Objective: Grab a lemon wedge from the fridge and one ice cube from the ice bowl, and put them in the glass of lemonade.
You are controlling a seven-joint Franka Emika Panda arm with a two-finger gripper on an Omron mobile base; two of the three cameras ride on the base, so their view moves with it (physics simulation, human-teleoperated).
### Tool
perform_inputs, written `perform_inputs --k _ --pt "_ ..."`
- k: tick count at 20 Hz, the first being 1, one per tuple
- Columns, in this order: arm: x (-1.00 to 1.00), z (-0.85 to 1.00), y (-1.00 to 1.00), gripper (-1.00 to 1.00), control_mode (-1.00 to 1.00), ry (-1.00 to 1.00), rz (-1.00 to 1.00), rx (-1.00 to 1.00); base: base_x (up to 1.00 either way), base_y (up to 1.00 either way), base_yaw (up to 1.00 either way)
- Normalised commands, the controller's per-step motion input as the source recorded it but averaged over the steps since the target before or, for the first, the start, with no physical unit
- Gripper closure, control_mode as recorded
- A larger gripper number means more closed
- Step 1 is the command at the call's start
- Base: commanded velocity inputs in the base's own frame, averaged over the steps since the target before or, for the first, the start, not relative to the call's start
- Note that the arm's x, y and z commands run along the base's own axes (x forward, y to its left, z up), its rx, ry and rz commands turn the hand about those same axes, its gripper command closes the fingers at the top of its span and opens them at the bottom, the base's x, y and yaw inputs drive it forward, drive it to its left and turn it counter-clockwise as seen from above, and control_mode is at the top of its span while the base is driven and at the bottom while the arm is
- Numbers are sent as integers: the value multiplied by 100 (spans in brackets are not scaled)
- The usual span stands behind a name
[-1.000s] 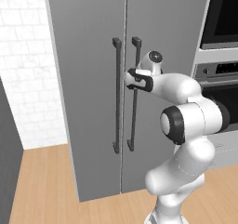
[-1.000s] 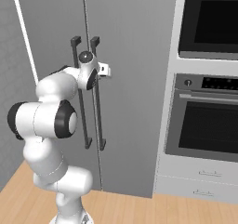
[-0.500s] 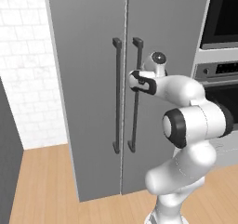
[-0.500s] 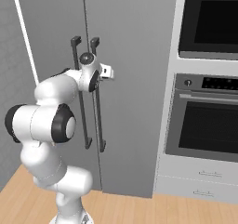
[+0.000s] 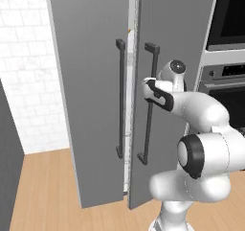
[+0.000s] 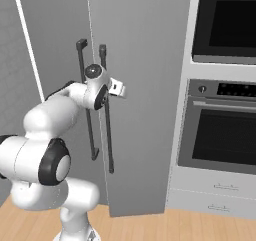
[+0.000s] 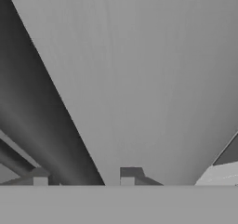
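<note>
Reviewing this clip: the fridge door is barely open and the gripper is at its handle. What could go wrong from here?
1. The fridge shows just a narrow gap between its doors. If the gripper slips off the right door handle, that gap looks too tight to reach through.
2. The arm stands close in front of the right door, so swinging it wider may knock into the arm.

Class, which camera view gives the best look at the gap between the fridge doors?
The left base view: the fridge doors stand slightly apart, with a pale strip of interior between them. The right base view shows the door fronts and handles, the gap hidden. The hand view gives a close grey door surface.
</note>
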Motion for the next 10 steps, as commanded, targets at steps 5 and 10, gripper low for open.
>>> perform_inputs --k 5,10 --pt "-81 11 -100 100 -100 1 -13 18 0 0 0" --pt "-80 5 -100 100 -100 -1 -14 18 0 0 0"
